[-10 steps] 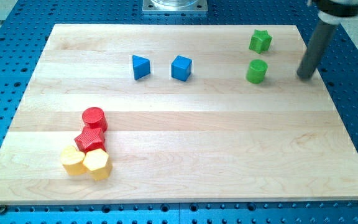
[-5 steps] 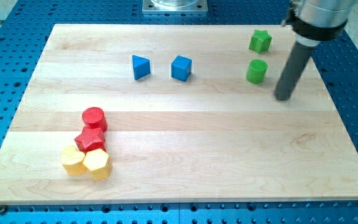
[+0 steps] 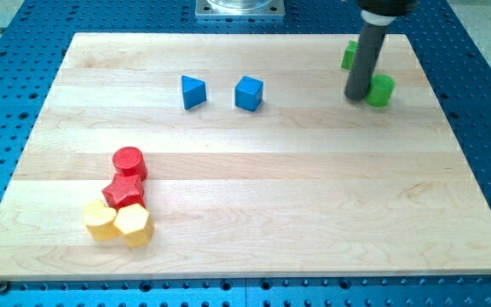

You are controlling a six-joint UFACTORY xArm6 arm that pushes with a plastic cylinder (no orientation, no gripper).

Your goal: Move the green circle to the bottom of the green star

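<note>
The green circle (image 3: pixel 381 89) stands near the board's top right. My tip (image 3: pixel 356 96) rests on the board right against the circle's left side. The green star (image 3: pixel 349 55) is above and left of the circle; the rod covers most of it, and only its left edge shows.
Two blue blocks (image 3: pixel 193 91) (image 3: pixel 248 93) stand at the top middle. At the lower left a red circle (image 3: pixel 129 162), a red star (image 3: pixel 125 193) and two yellow blocks (image 3: pixel 99 221) (image 3: pixel 133 225) sit bunched together. The wooden board (image 3: pixel 254 179) lies on a blue perforated table.
My tip has swung from the circle's right, down and around, to its left side. The green circle has shifted to the right and slightly up. The rod now hides most of the star.
</note>
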